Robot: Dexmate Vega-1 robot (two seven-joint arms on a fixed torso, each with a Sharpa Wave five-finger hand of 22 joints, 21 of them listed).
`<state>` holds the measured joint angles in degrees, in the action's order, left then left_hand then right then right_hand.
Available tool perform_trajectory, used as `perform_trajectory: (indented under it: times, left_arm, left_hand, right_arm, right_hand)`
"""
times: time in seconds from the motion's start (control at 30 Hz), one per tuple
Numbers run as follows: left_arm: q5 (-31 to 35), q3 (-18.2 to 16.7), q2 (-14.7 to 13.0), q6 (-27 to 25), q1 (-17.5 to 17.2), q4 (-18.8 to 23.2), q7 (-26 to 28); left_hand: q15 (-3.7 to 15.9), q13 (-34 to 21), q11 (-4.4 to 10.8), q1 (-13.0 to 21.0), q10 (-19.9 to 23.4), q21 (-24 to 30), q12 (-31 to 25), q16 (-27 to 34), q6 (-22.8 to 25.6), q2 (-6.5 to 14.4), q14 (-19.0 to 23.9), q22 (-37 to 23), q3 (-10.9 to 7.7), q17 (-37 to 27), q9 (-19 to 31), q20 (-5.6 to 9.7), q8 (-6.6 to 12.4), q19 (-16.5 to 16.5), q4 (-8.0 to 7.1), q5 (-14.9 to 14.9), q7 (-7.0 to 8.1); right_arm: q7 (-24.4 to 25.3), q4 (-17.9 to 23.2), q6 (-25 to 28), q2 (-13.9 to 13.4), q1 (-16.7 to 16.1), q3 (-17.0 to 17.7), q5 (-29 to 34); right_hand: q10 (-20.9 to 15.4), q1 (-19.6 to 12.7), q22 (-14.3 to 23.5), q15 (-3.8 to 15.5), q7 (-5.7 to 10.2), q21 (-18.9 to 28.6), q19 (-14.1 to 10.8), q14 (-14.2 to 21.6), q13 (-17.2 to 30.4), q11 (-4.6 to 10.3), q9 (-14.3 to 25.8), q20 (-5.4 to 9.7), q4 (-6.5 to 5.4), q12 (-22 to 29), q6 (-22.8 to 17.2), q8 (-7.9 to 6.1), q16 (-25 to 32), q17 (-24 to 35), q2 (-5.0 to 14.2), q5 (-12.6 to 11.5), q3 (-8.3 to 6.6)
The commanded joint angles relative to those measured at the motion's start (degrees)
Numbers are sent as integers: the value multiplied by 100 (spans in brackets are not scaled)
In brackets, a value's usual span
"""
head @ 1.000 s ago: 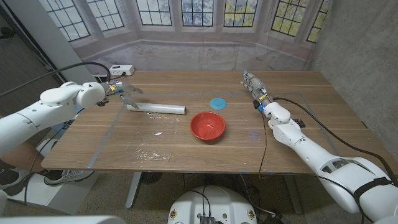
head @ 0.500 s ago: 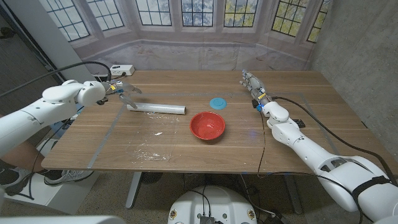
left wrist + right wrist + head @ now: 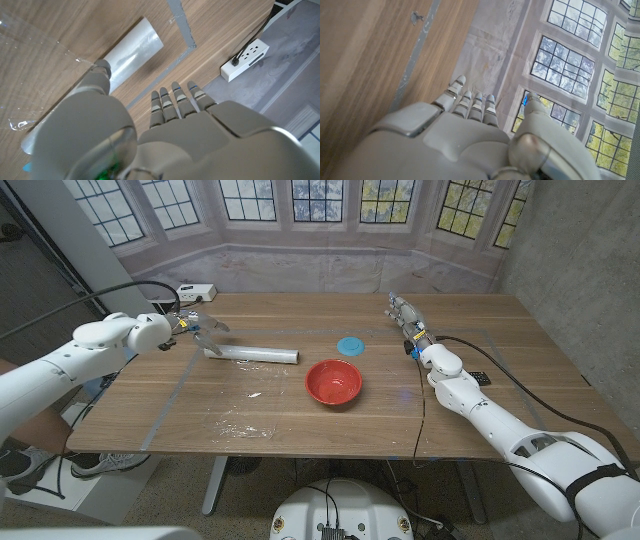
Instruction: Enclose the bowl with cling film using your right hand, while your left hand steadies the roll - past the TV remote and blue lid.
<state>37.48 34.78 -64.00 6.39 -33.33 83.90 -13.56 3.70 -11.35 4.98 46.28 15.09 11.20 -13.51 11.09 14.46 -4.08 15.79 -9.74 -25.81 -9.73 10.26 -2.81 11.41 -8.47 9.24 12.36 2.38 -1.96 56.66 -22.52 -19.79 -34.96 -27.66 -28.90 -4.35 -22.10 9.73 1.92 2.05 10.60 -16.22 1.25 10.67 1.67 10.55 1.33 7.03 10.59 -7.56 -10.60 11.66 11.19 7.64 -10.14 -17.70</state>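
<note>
A red bowl (image 3: 334,382) stands at the middle of the wooden table (image 3: 470,320). Left of it lies the cling film roll (image 3: 255,354), also seen close up as a silvery tube (image 3: 135,47). My left hand (image 3: 200,325) hovers over the roll's left end with its fingers (image 3: 175,100) spread and its thumb close above the tube; nothing is gripped. My right hand (image 3: 404,313) is raised over the far right part of the table, fingers (image 3: 470,102) straight and apart, holding nothing. A blue lid (image 3: 349,345) lies just behind the bowl. A dark TV remote (image 3: 481,378) shows beside my right forearm.
A white power strip (image 3: 195,291) with a cable sits at the table's far left edge, also seen as a white block (image 3: 247,60). Crumpled loose film (image 3: 240,426) lies near the front left. Grey tape lines (image 3: 172,395) mark a rectangle on the wood.
My right hand and forearm have barely moved. The left hand stays over the roll's end. Bowl, lid and roll have not moved.
</note>
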Motion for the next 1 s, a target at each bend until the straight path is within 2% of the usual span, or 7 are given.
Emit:
perform_trajectory:
  times: [0.03,0.37,0.53,0.7,1.0]
  left_arm:
    - [-88,-86,-88,-152,-355,166,532]
    - [-253,-384,-349,-509,-1008,586,1189]
    - [-349,-465,-423,-634,-1202,667,1286]
    - [-390,-498,-467,-651,-1308,651,1393]
    - [-230,-418,-390,-585,-1269,452,1610]
  left_hand:
    - [12,-10,0,96,122,41,-64,63,128,-1,147,-24,39,-20,17,-2,53,-88,-3,2,-4]
    - [28,-24,7,210,299,53,-106,96,251,5,344,-24,38,-23,20,-11,63,-179,15,-14,-13]
    - [7,-32,24,267,372,47,-117,108,389,-21,469,-23,46,-21,22,-21,91,-202,21,-23,-10]
    - [76,-31,27,331,584,54,-160,147,660,-55,780,-22,49,-20,26,7,137,-290,11,-32,-13]
    - [125,-28,69,375,692,48,-172,139,782,-107,898,-22,65,-10,27,32,148,-317,17,-38,10]
  right_arm:
    - [73,79,-59,-28,-90,9,31]
    - [48,29,-184,10,-123,9,29]
    - [107,107,-163,-10,-157,4,61]
    - [157,219,-101,-35,-201,-12,89]
    - [285,385,-44,-39,-290,-39,147]
  right_hand:
    - [-33,-36,15,204,-2,28,20,-8,11,7,6,-25,20,42,-27,-34,2,15,32,-25,-10]
    - [-51,-39,15,190,0,36,7,0,12,9,7,-41,23,49,-49,-43,6,13,36,-25,-6]
    - [-57,-39,15,191,1,40,0,8,12,10,7,-53,24,51,-64,-48,10,13,37,-24,-4]
    - [-72,-40,15,190,-11,43,-7,13,12,12,8,-70,26,57,-78,-53,13,12,37,-24,-1]
    - [-81,-44,16,196,-13,47,-12,21,13,14,8,-76,29,59,-91,-57,16,11,38,-24,1]
